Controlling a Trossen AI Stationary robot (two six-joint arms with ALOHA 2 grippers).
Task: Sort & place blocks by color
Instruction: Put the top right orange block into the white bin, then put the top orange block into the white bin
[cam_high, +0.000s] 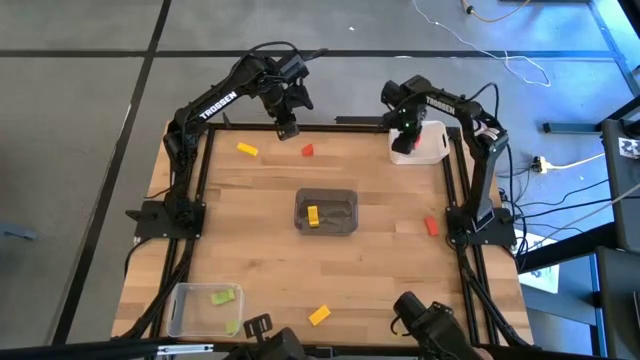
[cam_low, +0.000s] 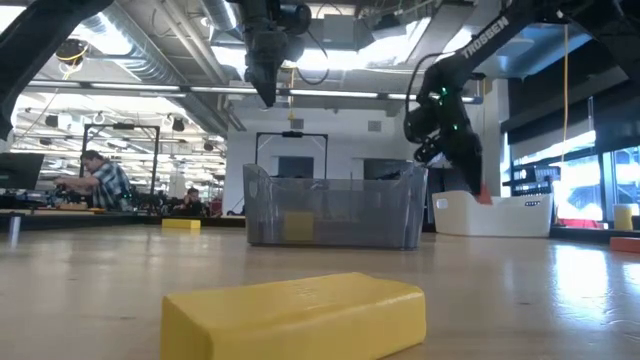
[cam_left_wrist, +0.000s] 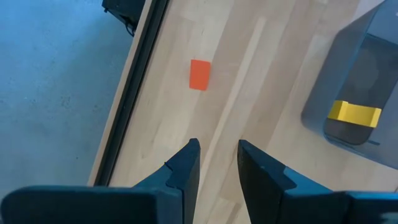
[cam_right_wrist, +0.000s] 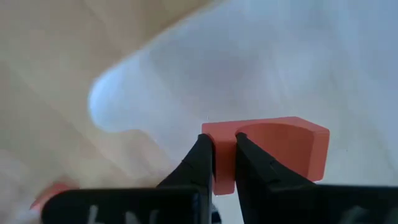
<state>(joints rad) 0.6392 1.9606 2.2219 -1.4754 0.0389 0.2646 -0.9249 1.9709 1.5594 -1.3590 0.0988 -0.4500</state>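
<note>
Three yellow blocks (cam_high: 247, 150), three red blocks (cam_high: 308, 151), two green blocks (cam_high: 221, 296), three bins (cam_high: 326, 195).

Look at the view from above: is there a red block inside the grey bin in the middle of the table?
No. The grey bin holds only a yellow block; the red blocks are outside it.

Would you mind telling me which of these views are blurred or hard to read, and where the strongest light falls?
Right wrist view: the white bin is a soft blur, only the red block is fairly clear. Low view: the near yellow block is soft, and bright ceiling lights silhouette the arms. Left wrist view: sharp, evenly lit. High view: even light, small detail.
</note>
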